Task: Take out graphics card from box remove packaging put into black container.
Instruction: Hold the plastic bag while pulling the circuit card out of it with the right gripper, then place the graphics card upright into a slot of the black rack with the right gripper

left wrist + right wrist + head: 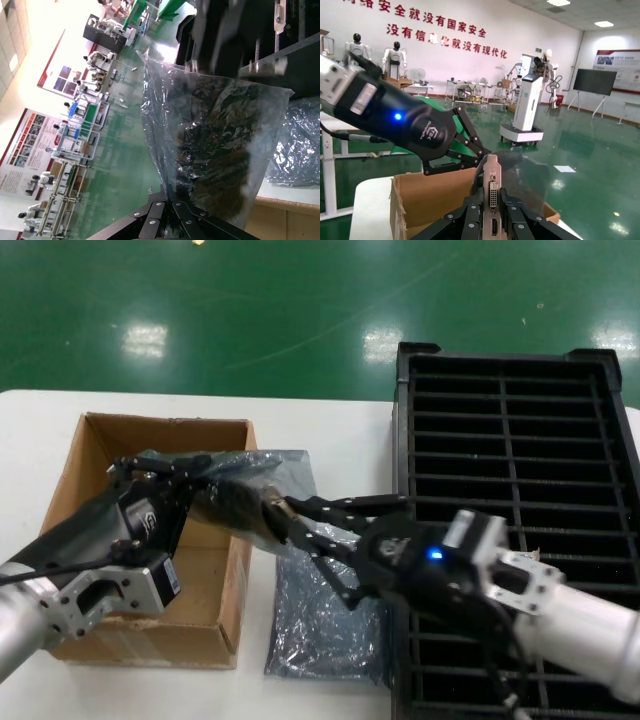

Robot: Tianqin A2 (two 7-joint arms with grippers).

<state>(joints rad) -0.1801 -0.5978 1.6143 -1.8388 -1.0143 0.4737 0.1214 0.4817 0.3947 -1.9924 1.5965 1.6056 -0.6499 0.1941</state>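
Both grippers are meeting over the box (150, 540)'s right wall: left gripper (165, 475) pinching packaging (250, 485), right gripper (285, 520) clamping graphics card (492, 192)'s bracket. Spare bag (325, 625) is lying between box and black container (515, 440).

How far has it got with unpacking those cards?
One empty bag already lies on the table beside the cardboard box. Now the left tool holds a second bag above the box while the right tool grips the graphics card by its bracket end. One card already stands in the black container.
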